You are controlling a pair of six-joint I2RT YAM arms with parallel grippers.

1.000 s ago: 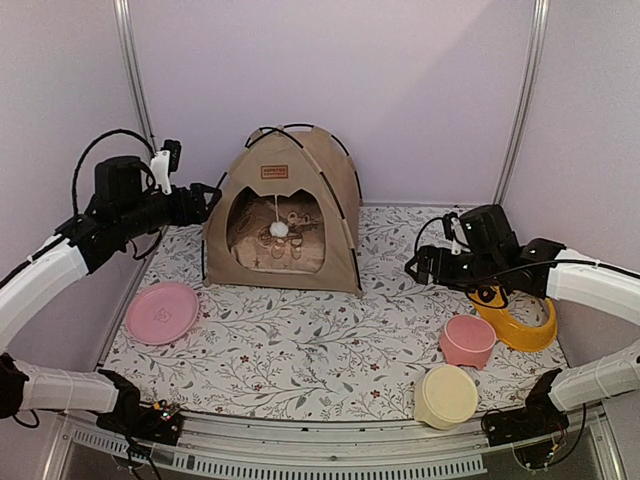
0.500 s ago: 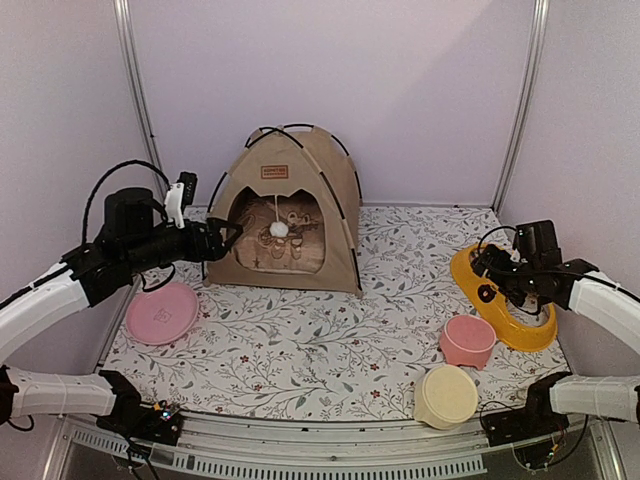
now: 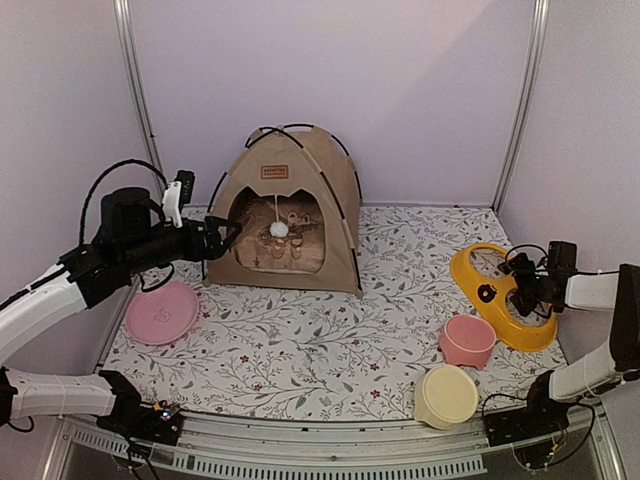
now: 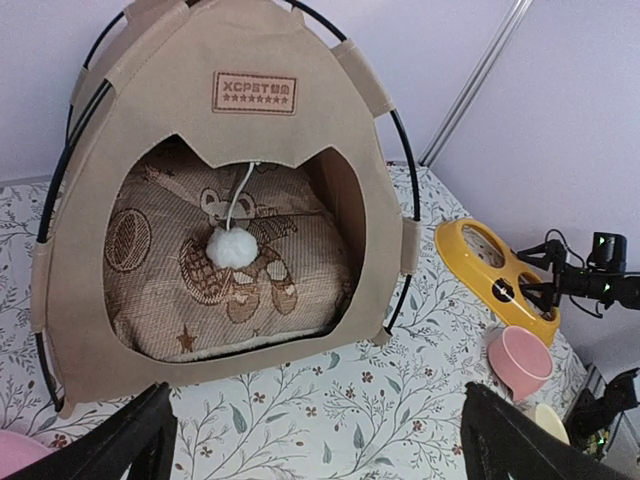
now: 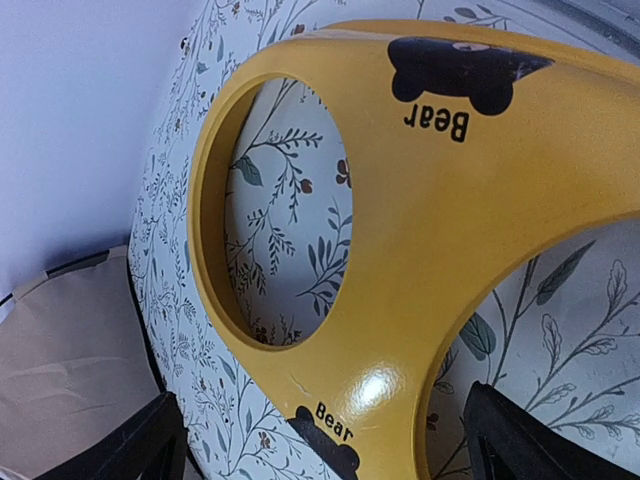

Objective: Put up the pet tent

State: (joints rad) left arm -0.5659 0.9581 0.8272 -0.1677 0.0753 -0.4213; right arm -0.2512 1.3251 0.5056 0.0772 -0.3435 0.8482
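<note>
I'm holding my left gripper (image 3: pixel 225 236) and right gripper (image 3: pixel 518 292) wide and empty. The pet tent (image 3: pixel 285 212) is looking light and floppy, so I'm favouring its stiff black poles (image 4: pixel 407 165).

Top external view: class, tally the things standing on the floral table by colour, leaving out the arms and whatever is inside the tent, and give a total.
Pink: 2 (plate, bowl)
Yellow: 1 (bowl holder)
Cream: 1 (container)
Tan: 1 (pet tent)
Total: 5

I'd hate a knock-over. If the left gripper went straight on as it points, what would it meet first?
Most likely the tent, somewhere on its front; the left gripper faces it, though depth is unclear.
</note>
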